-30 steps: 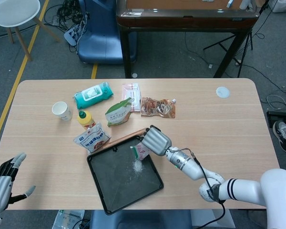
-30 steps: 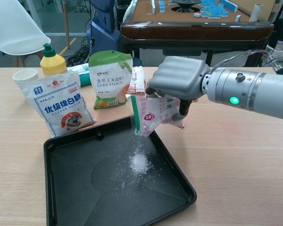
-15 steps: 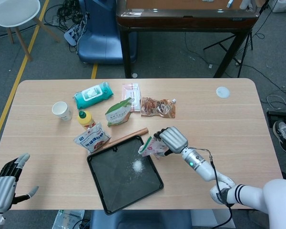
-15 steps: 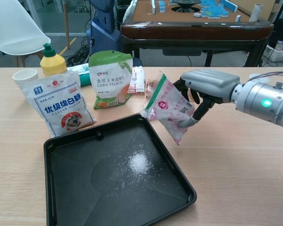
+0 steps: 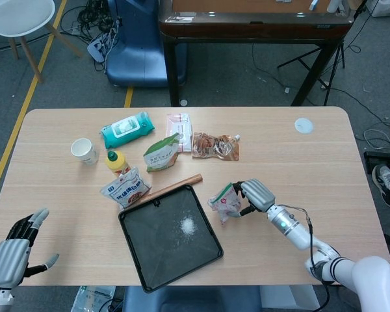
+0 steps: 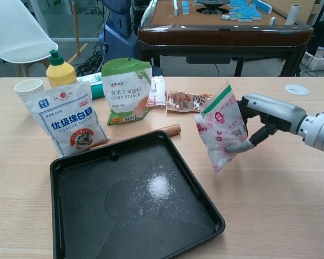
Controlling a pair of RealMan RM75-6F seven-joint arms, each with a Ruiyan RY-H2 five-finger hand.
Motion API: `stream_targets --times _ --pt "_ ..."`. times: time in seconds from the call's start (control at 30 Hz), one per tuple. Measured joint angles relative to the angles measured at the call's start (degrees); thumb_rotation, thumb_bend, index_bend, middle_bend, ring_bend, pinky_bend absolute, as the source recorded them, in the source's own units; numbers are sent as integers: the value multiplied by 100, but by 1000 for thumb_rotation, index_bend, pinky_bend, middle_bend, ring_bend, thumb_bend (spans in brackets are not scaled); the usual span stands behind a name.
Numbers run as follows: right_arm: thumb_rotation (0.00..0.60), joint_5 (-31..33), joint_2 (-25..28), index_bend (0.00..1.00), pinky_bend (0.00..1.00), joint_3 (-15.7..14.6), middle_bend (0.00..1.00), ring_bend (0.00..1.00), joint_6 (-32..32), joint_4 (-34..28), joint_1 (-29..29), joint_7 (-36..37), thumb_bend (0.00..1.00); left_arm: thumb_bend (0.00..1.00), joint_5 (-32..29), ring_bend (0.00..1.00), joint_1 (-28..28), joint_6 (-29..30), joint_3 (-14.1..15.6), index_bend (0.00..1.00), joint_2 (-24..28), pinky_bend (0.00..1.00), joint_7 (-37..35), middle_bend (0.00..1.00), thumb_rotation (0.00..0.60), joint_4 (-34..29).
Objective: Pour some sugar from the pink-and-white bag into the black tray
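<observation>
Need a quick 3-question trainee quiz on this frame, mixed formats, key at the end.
1. True or false: the pink-and-white bag is over the black tray.
2. Which hand holds the bag? A) left hand B) right hand C) neither
3. Fill in: a small white pile of ____ lies in the tray.

Key: 1. False; the bag is held to the tray's right, above the table. 2. B; the left hand hangs with fingers apart at the table's near left corner, holding nothing. 3. sugar.
</observation>
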Motion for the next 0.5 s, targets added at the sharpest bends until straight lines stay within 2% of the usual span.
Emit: stream_targets --times 0.17,0.37,0.5 --pt "600 -250 -320 579 552 -172 578 528 224 615 -55 864 249 177 -12 72 19 26 4 37 30 69 42 82 600 -51" --pt "600 -477 -643 579 543 -351 556 486 349 1177 -71 1259 250 176 -12 72 26 20 21 37 40 69 75 82 600 -82" --pt "600 -561 -748 568 450 -437 515 418 307 1370 -32 1355 249 176 1 72 24 13 32 37 43 69 105 82 600 -101"
